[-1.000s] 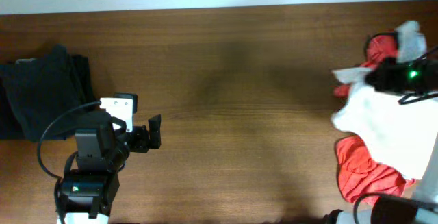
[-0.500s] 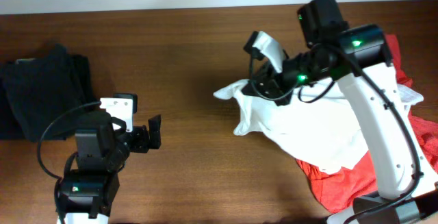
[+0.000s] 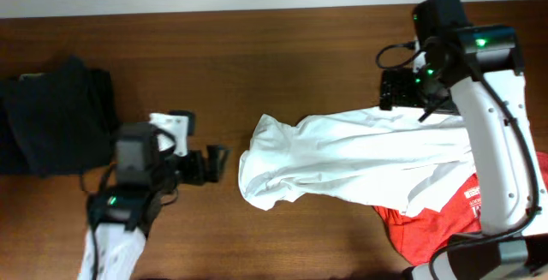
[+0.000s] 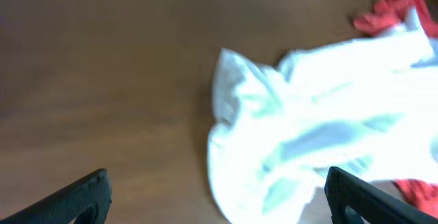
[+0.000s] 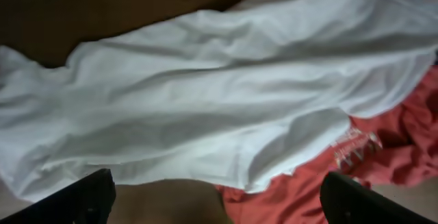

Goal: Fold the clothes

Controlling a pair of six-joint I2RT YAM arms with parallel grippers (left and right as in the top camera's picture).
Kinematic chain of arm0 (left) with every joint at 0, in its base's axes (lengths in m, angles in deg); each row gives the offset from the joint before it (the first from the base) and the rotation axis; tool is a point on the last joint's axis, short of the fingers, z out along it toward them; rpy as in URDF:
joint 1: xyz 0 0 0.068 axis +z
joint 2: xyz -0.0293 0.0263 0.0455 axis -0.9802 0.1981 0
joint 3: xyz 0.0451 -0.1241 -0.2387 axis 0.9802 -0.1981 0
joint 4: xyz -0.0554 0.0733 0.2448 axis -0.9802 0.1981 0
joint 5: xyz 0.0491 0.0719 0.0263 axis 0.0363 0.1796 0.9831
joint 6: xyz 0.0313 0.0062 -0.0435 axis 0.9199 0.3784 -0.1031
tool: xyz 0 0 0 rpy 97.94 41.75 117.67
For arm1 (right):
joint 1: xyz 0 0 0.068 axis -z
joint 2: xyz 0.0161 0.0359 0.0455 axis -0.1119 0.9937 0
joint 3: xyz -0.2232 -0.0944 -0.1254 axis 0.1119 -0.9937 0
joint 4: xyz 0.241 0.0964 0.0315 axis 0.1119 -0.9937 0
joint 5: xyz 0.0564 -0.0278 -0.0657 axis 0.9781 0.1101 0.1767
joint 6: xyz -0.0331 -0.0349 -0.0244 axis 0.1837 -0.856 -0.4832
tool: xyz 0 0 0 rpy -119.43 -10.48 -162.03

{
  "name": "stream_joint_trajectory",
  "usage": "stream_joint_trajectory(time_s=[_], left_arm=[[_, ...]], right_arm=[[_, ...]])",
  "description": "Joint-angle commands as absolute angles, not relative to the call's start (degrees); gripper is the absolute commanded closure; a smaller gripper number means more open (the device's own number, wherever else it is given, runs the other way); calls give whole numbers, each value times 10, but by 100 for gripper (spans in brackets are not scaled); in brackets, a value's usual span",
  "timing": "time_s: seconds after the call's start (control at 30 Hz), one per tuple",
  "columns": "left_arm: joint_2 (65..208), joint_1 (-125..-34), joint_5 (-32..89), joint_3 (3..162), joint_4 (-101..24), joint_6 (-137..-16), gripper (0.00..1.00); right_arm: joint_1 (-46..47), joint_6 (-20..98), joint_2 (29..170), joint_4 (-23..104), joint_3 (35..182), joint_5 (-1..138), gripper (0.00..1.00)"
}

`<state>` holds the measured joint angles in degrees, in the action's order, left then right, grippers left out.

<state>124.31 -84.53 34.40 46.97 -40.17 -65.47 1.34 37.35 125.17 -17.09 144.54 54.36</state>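
**On the worktop: white shirt lying lengthwise, both jaws empty**

Between the left jaws, whose black fingertips (image 4: 87, 195) sit at the bottom corners of the left wrist view, nothing is held. They stand wide apart, aimed at the bunched near end of the crumpled white cotton shirt (image 3: 360, 156) and just short of it. The right jaws are likewise spread wide and empty, their black fingertips (image 5: 342, 195) apart above the shirt's right part and clear of the cloth.

The shirt lies across the middle and right of the brown wooden worktop (image 3: 257, 57). Its long axis runs left to right with a slight tilt. A peaked, rumpled end points toward the left arm (image 3: 128, 190), and the other end is draped over a loose red fabric garment with white print (image 3: 432, 229) at the right edge. Which end is collar and which is hem I cannot tell. A near-black garment in a heap (image 3: 51, 117) sits well apart at the far left.

Risks, as I judge them:
- The right end overlaps the red cloth, so a pinch there could take both fabrics and drag the red one along.
- The left end is doubled over on itself, so a grasp may catch several layers or only a wrinkle, and the fold would come out skewed.
- Pulling from one end alone would likely bunch the shirt rather than flatten it.
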Motion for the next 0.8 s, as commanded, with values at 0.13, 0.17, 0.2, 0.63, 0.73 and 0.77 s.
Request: stream_joint_trajectory(time_s=[0.13, 0.17, 0.2, 0.63, 0.73, 0.77], left_arm=[[1485, -954, 296, 476, -402, -789, 1], [1529, -964, 296, 476, -405, -809, 1], [1556, -970, 296, 476, -412, -812, 1], [1593, -851, 467, 742, -341, -671, 100], [1593, -758, 541, 866, -330, -680, 98], [1593, -739, 538, 874, -344, -680, 54]], right_arm=[[62, 374, 1255, -196, 1449, 524, 1], [65, 374, 1255, -197, 1449, 524, 1], [66, 374, 1255, -198, 1449, 524, 1], [69, 374, 1255, -198, 1449, 509, 1], [76, 374, 1255, -198, 1449, 509, 1], [77, 374, 1255, -198, 1449, 509, 1]])
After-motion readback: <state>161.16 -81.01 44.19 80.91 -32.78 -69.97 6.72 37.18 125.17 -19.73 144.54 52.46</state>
